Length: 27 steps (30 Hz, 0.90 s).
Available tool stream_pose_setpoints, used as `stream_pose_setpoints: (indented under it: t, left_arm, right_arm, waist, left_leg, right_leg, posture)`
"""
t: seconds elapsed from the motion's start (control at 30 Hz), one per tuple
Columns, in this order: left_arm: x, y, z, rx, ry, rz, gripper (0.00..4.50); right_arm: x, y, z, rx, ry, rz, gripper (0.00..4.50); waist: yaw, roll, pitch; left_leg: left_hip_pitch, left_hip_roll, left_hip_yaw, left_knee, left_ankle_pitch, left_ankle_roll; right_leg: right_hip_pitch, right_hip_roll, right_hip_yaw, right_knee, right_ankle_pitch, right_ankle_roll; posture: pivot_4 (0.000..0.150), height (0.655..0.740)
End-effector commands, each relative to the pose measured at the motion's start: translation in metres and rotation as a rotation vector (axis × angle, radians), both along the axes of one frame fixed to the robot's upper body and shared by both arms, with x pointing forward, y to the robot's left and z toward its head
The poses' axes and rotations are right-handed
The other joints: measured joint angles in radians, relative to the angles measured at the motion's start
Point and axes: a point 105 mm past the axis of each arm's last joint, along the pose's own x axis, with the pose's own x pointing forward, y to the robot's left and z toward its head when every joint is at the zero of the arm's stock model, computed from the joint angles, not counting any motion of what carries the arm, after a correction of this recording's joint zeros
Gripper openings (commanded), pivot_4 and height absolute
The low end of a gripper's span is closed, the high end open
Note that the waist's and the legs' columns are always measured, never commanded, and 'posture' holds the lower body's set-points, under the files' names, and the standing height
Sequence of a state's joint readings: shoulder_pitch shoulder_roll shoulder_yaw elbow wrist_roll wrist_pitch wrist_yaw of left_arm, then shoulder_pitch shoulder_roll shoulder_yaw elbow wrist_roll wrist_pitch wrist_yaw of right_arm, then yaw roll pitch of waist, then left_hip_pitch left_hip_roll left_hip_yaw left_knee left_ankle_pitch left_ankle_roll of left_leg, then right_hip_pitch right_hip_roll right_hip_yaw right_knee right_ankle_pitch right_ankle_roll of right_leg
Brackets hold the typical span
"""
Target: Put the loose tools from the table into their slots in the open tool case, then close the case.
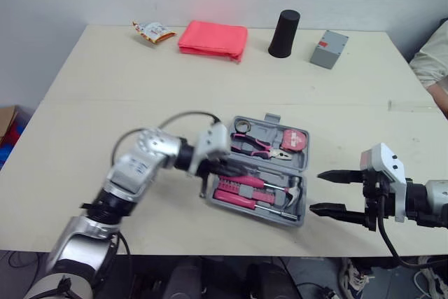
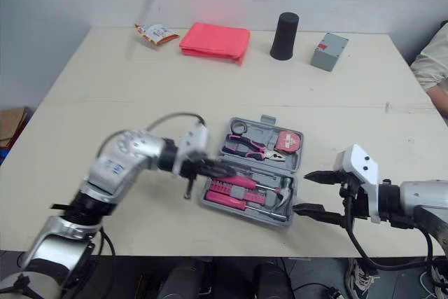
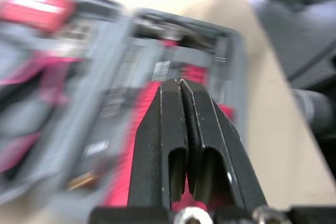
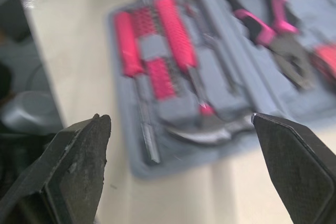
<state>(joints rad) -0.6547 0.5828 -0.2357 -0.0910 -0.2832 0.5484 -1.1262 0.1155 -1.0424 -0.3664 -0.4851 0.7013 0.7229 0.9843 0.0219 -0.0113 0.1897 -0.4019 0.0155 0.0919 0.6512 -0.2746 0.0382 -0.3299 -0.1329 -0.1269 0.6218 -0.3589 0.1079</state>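
Lying open near the front middle of the table (image 1: 105, 89), the grey tool case (image 1: 262, 131) is holding its pink-handled tools in both halves: pliers (image 1: 260, 148) and a tape measure (image 1: 294, 138) are sitting in the far half, while a hammer (image 4: 210, 129) and a screwdriver (image 4: 128, 43) are resting in the near half. The left gripper (image 3: 180, 85) is hanging over the left part of the near half, just above the pink handles, with its two black fingers pressing flat against each other and nothing showing between them. The right gripper (image 1: 316, 191) is hovering just beside the case's right edge, close to the table's front edge, with its fingers spread wide apart and pointing toward the case without touching it. Along the far side of the table, well apart from the case, a snack packet (image 1: 152, 31), a folded red cloth (image 1: 213, 38), a black cup (image 1: 284, 33) and a small grey box (image 1: 329, 49) are standing in a row.
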Motion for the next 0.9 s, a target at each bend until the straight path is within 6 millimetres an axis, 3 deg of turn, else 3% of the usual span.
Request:
stream_pose_setpoints:
  t: [0.03, 0.07, 0.17, 0.4, 0.43, 0.6, 0.73, 0.9]
  left_arm:
    - [0.019, 0.028, -0.015, 0.027, -0.006, 0.123, 0.03]
    - [0.024, 0.032, -0.018, 0.031, -0.007, 0.147, 0.03]
    - [0.040, 0.040, -0.031, 0.039, -0.014, 0.212, 0.00]
    - [0.064, 0.017, -0.055, 0.062, -0.025, 0.217, 0.00]
    - [0.064, 0.012, -0.056, 0.058, -0.025, 0.200, 0.00]
    - [0.064, -0.002, -0.059, 0.053, -0.014, 0.151, 0.00]
    - [0.057, -0.005, -0.061, 0.042, 0.025, 0.108, 0.00]
    - [0.045, -0.002, -0.068, 0.052, 0.035, 0.086, 0.00]
  right_arm:
    - [0.017, -0.018, -0.005, -0.066, -0.086, -0.091, 4.50]
    - [0.020, -0.020, -0.008, -0.077, -0.090, -0.102, 4.50]
    - [0.027, -0.021, -0.021, -0.104, -0.099, -0.108, 3.68]
    - [0.052, -0.009, -0.037, -0.122, -0.126, -0.106, 0.31]
    - [0.053, -0.006, -0.038, -0.120, -0.128, -0.098, 0.08]
    - [0.049, 0.008, -0.042, -0.094, -0.125, -0.064, 0.08]
    - [0.048, 0.027, -0.041, -0.047, -0.135, -0.048, 0.08]
    - [0.051, 0.036, -0.043, -0.051, -0.155, -0.047, 0.08]
  waist:
    - [0.001, 0.000, 0.000]
    - [0.002, 0.000, 0.000]
    - [0.006, 0.000, 0.000]
    - [0.007, 0.000, 0.001]
    - [0.006, 0.000, 0.001]
    - [0.004, 0.000, 0.000]
    - [0.003, 0.000, 0.000]
    - [-0.004, 0.000, 0.000]
  left_leg:
    - [0.000, 0.000, 0.000, 0.000, 0.000, 0.000]
    - [0.000, 0.000, 0.000, 0.000, 0.000, 0.000]
    - [-0.001, 0.000, 0.000, 0.000, 0.000, 0.000]
    - [-0.006, -0.004, 0.003, 0.002, 0.002, 0.002]
    - [-0.006, -0.004, 0.003, 0.002, 0.002, 0.002]
    - [-0.006, -0.003, 0.003, 0.001, 0.002, 0.001]
    - [-0.005, -0.003, 0.003, 0.002, 0.002, 0.002]
    - [-0.005, -0.003, 0.003, 0.000, 0.002, 0.001]
  right_leg:
    - [0.000, 0.000, 0.000, 0.000, 0.000, 0.000]
    - [0.000, 0.001, 0.000, 0.000, 0.000, 0.000]
    - [-0.002, 0.001, 0.000, 0.001, 0.000, 0.000]
    - [-0.009, 0.001, -0.002, 0.006, 0.001, 0.002]
    - [-0.010, 0.001, -0.003, 0.006, 0.001, 0.002]
    - [-0.010, 0.002, -0.005, 0.006, 0.001, 0.002]
    - [-0.010, 0.002, -0.005, 0.007, 0.001, 0.002]
    - [-0.010, 0.002, -0.005, 0.006, 0.001, 0.002]
  posture:
    - [0.150, 0.7355]
    - [0.150, 0.7355]
    - [0.150, 0.7355]
    - [0.150, 0.7355]
    - [0.150, 0.7355]
    - [0.150, 0.7355]
    - [0.150, 0.7355]
    - [0.150, 0.7355]
